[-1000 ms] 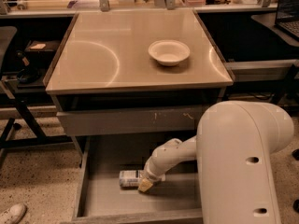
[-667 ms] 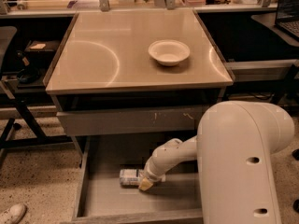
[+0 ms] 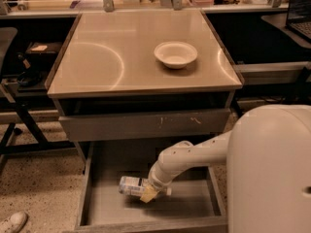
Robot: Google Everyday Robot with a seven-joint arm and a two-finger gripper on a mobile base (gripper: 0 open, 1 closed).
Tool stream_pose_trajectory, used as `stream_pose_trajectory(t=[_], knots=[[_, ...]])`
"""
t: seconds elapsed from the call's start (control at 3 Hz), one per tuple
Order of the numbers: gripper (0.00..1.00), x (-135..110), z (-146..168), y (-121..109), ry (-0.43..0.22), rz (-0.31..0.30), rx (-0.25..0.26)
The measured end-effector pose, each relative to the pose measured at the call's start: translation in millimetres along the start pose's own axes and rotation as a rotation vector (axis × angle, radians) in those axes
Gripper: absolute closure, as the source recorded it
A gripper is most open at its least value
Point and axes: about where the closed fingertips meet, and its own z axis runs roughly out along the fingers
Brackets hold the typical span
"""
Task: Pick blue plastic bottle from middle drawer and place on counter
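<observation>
Tan table (image 3: pixel 97 57) above my tool (image 3: pixel 148 194), white bowl (image 3: pixel 176 54) on it. In the open middle drawer (image 3: pixel 194 205) my tool meets the blue plastic bottle (image 3: pixel 130 186), slightly tilted; I am pinching it, just off the drawer floor. Label print unreadable.

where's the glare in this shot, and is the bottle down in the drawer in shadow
Camera view: curved glare arcs streak the glossy counter left of the bowl and near its right edge; the middle drawer is dimmer than the top; the gripper sits at the blue plastic bottle there, a soft shadow under them on the drawer floor.
</observation>
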Motion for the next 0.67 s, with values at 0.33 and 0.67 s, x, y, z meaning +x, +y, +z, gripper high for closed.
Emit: stream_pose_trajectory(t=[0.33, 0.67], knots=[[1.00, -15.6, -41.2, 18.1, -0.014, 0.044, 0.013], [1.00, -32.5, -84.2, 34.3, -0.028, 0.056, 0.051]])
